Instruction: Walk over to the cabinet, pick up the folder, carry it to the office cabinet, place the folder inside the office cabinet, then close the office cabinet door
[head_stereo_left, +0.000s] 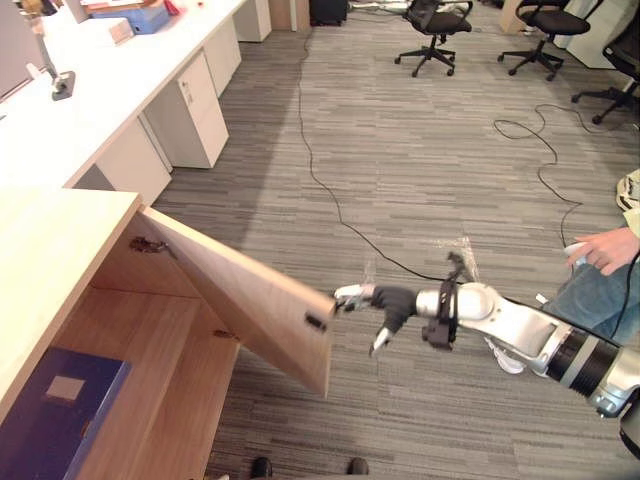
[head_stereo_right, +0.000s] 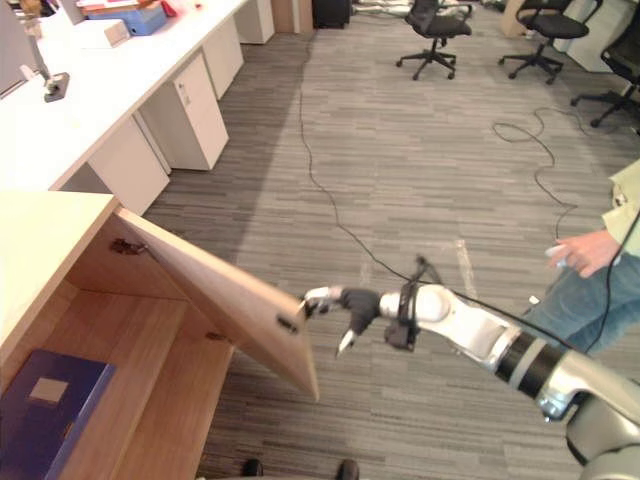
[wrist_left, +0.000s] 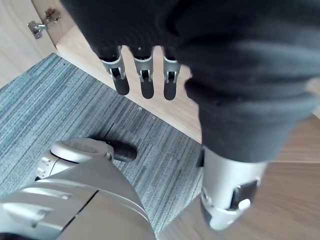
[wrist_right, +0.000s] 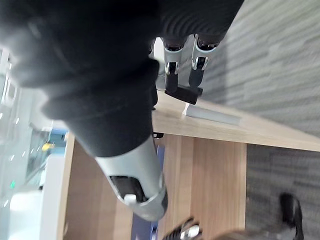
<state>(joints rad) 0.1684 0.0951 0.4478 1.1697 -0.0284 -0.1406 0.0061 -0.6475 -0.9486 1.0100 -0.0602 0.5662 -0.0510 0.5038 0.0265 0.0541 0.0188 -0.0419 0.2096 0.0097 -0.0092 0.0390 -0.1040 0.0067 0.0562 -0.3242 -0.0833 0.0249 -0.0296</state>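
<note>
pale label on blue folder (head_stereo_left: 38, 440), no print legible

The folder (head_stereo_left: 55, 415) lay flat inside the office cabinet (head_stereo_left: 60, 250) at the lower left, beneath the cabinet's top. The cabinet door (head_stereo_left: 250, 300) stood open, angled out to the right over the floor. The right hand (head_stereo_left: 393, 300) was at the door's free edge, its fingertips touching it. Behind the cabinet ran a long worktop (head_stereo_left: 120, 80) with a drawer unit (head_stereo_left: 195, 110) under it. Office chairs (head_stereo_left: 435, 35) stood far behind, and a person (head_stereo_left: 605, 270) was at the right.
</note>
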